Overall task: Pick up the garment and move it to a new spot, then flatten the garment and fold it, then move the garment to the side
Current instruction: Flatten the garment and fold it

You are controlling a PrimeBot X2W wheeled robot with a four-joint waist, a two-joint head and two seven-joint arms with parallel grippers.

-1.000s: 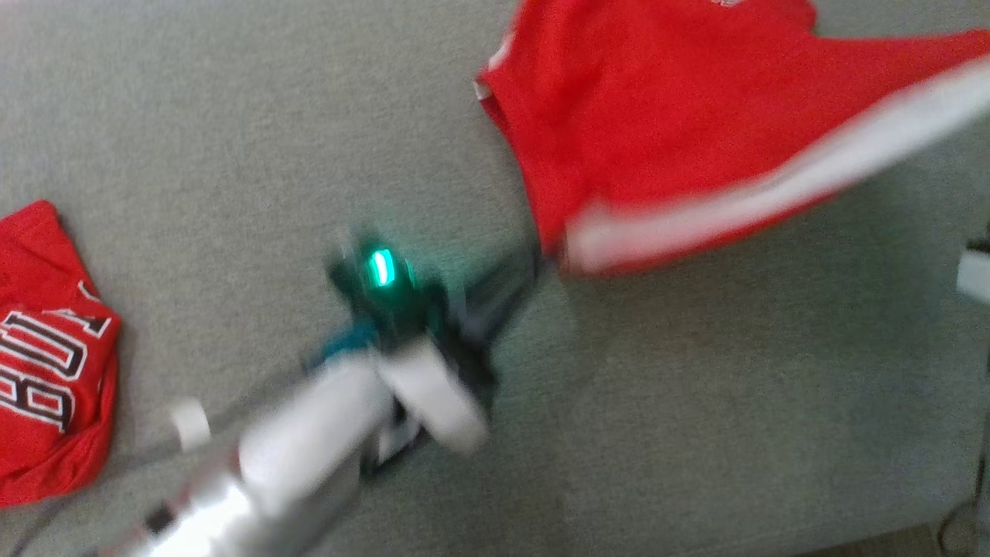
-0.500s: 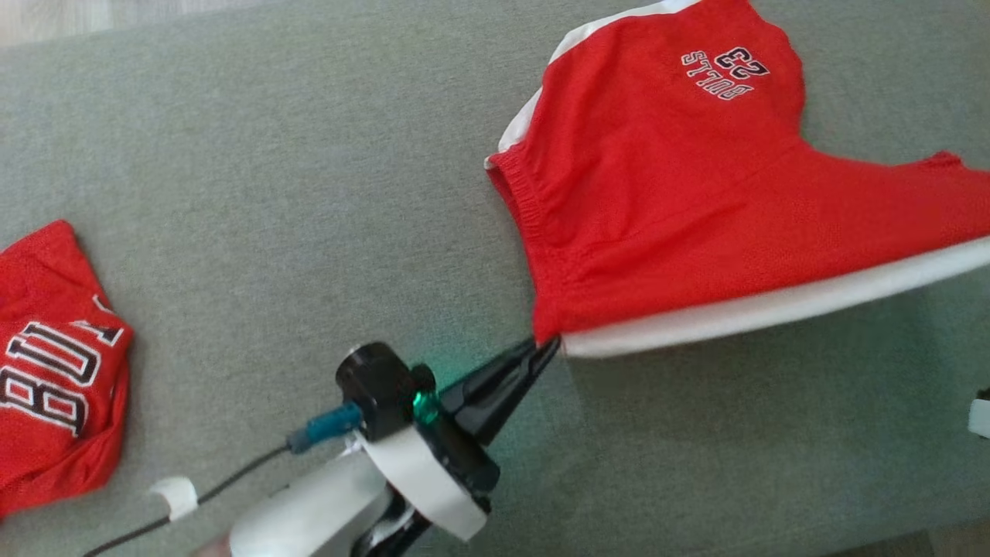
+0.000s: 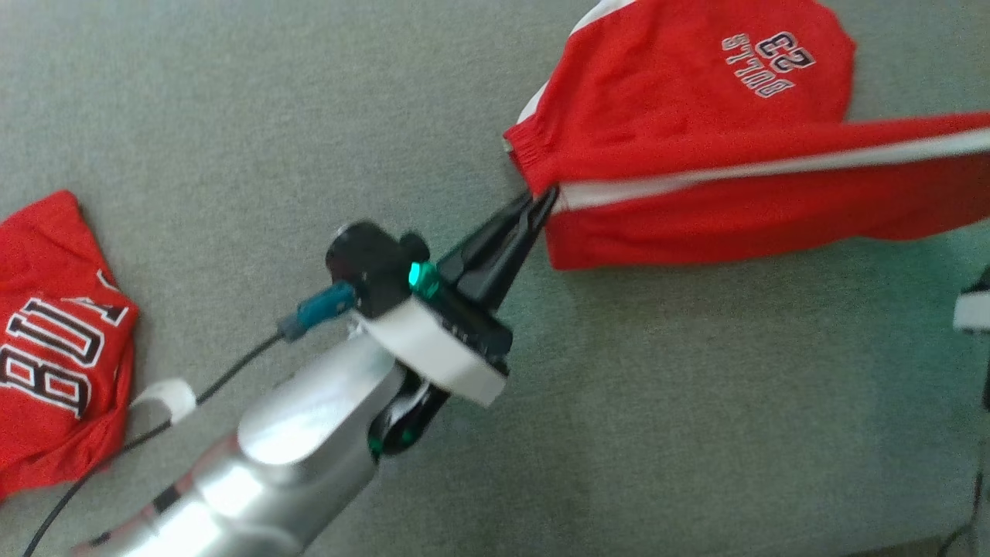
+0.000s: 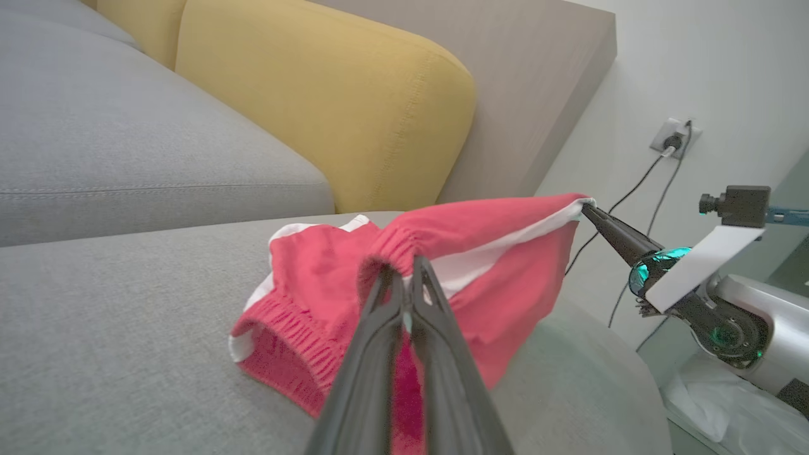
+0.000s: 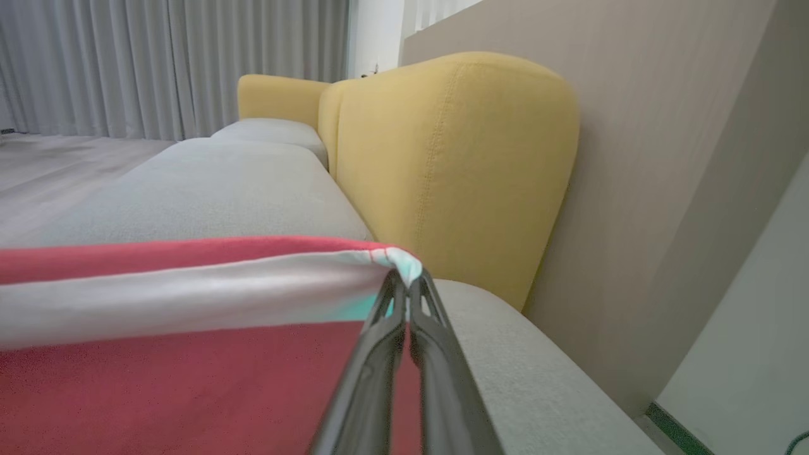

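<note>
Head view looked down on a grey sofa seat (image 3: 696,402). The red shorts (image 3: 681,93), with a white side stripe and a small "BULLS 23" print, were at the upper right of the seat. The left gripper (image 3: 541,203) reached up from the lower left on its pale forearm. Its jaws were closed on a corner of the shorts, where the elastic waistband met the white stripe. From that corner the stripe ran taut toward the right edge of the picture, and the cloth below it hung in a fold. The printed leg was farther back. A red jersey (image 3: 54,348) with large white-edged black lettering lay crumpled well apart at the left edge of the seat. A thin dark cable (image 3: 232,375) trailed back from the left wrist.

Left wrist view had the left gripper (image 4: 407,278) pinched shut on the gathered waistband of the red shorts (image 4: 316,272). The right gripper (image 4: 589,207) came in from the right, its jaws closed on the far end of the white stripe. The top edge of the shorts was stretched between the two and raised above the seat. The lower waistband appeared to touch the grey cushion. A yellow back cushion (image 4: 328,95) stood behind, and a wall socket (image 4: 671,136) with a plug in it showed at the far right.

Right wrist view showed the right gripper (image 5: 407,284) with its jaws clamped on the white corner of the red shorts (image 5: 189,379). The cloth spread away to the left in front of the sofa seat (image 5: 221,189). The yellow back cushion (image 5: 455,158) rose just behind, with grey curtains (image 5: 158,63) in the background.
</note>
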